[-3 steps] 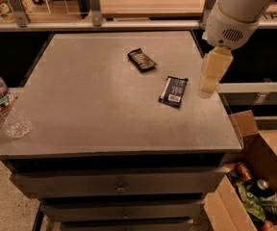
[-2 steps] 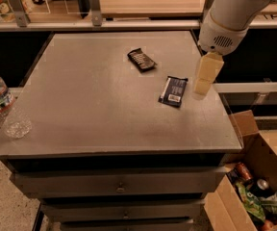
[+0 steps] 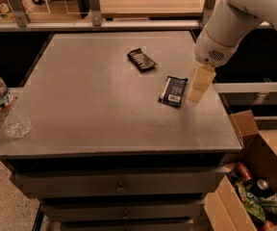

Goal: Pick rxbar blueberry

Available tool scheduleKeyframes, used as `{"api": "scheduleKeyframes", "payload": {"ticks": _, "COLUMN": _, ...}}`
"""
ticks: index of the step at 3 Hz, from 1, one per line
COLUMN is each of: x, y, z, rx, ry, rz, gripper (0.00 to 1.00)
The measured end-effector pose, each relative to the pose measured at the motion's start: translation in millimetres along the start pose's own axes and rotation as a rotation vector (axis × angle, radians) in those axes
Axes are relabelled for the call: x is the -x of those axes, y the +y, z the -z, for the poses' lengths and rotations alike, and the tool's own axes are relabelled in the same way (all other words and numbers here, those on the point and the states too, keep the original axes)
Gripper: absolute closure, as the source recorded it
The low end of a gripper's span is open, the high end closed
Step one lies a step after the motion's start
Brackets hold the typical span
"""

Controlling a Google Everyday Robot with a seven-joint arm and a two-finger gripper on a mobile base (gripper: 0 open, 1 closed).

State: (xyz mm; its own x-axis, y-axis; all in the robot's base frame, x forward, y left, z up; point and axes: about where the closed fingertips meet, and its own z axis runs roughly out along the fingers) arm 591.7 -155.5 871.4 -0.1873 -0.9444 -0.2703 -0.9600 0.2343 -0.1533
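Note:
The rxbar blueberry [image 3: 173,91] is a flat dark navy wrapper with a small white label patch, lying on the grey table [image 3: 90,105] right of centre. My gripper [image 3: 196,96] hangs from the white arm just to the right of the bar, its pale fingers [image 3: 199,83] pointing down, close above the table top. It holds nothing that I can see. A smaller black crinkled wrapper [image 3: 141,59] with pale stripes lies further back.
A clear plastic water bottle [image 3: 4,110] stands at the table's left edge. A cardboard box [image 3: 254,177] with cans and packets stands on the floor at the lower right. A shelf rail [image 3: 95,23] runs behind the table. Drawers [image 3: 119,186] sit below.
My gripper has moved left and down toward the table, ending right beside the navy bar. The bar and the black wrapper have not moved.

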Motion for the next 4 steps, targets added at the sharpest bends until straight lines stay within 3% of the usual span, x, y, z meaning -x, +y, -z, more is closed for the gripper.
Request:
{"api": "scheduleKeyframes", "payload": {"ticks": 2, "x": 7.9, "y": 5.1, "z": -33.6, "rx": 0.015, "ry": -0.045, "rz": 0.069, "gripper": 0.00}}
{"api": "scheduleKeyframes", "payload": {"ticks": 4, "x": 10.6, "y": 2.7, "z": -58.8, "rx": 0.062, "ry": -0.036, "rz": 0.062, "gripper": 0.00}}
